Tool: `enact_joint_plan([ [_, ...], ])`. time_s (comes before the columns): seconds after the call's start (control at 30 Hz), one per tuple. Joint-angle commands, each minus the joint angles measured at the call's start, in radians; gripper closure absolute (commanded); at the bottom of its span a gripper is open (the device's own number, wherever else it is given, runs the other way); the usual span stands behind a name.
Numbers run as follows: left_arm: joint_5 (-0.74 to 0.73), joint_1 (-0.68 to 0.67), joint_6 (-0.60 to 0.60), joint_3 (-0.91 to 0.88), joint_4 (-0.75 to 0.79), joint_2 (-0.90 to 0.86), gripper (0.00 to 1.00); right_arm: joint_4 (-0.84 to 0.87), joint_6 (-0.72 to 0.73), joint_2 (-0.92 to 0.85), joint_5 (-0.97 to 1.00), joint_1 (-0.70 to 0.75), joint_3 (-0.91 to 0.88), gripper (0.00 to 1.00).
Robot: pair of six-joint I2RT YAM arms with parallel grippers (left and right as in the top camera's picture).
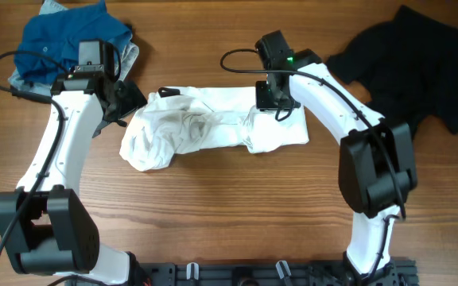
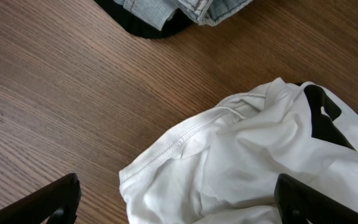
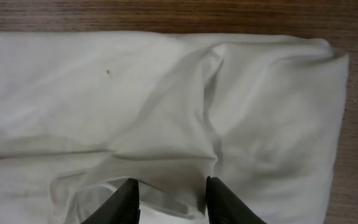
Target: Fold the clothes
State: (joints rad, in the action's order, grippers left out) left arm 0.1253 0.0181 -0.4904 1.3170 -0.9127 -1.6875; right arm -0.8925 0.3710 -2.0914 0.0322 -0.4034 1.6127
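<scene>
A crumpled white garment [image 1: 213,123] lies at the table's middle, with a black tag [image 1: 168,92] at its upper left. My left gripper [image 1: 130,102] is wide open just above the garment's left end. In the left wrist view its fingers [image 2: 176,199] straddle the white cloth [image 2: 247,155] and its hem without touching it. My right gripper [image 1: 275,102] is at the garment's upper right edge. In the right wrist view its fingers [image 3: 171,186] are part open around a bunched fold of the white cloth [image 3: 166,93].
A blue garment [image 1: 70,36] lies on denim [image 1: 130,56] at the back left; the denim also shows in the left wrist view [image 2: 185,9]. A black garment [image 1: 420,59] lies at the back right. Bare wood runs along the front.
</scene>
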Motion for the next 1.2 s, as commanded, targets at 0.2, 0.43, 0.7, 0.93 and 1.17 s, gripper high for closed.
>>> enact_joint_plan([
  [0.2, -0.009, 0.000, 0.012, 0.011, 0.003, 0.018, 0.00, 0.041, 0.051, -0.058, 0.020, -0.001, 0.008, 0.96],
  [0.43, -0.009, 0.000, 0.012, 0.011, 0.003, 0.018, 0.00, 0.176, -0.034, -0.032, -0.033, -0.002, 0.010, 0.96],
  [0.7, -0.009, 0.000, 0.012, 0.011, 0.004, 0.018, 0.00, 0.343, -0.243, -0.032, -0.165, -0.014, 0.010, 0.96],
  [0.93, -0.017, 0.000, 0.013, 0.011, -0.001, 0.018, 0.00, 0.347, -0.331, -0.010, -0.296, -0.027, 0.011, 0.20],
  [1.17, -0.060, 0.000, 0.046, -0.009, -0.072, 0.018, 0.00, 0.180, -0.346, 0.156, -0.296, 0.031, 0.043, 0.00],
])
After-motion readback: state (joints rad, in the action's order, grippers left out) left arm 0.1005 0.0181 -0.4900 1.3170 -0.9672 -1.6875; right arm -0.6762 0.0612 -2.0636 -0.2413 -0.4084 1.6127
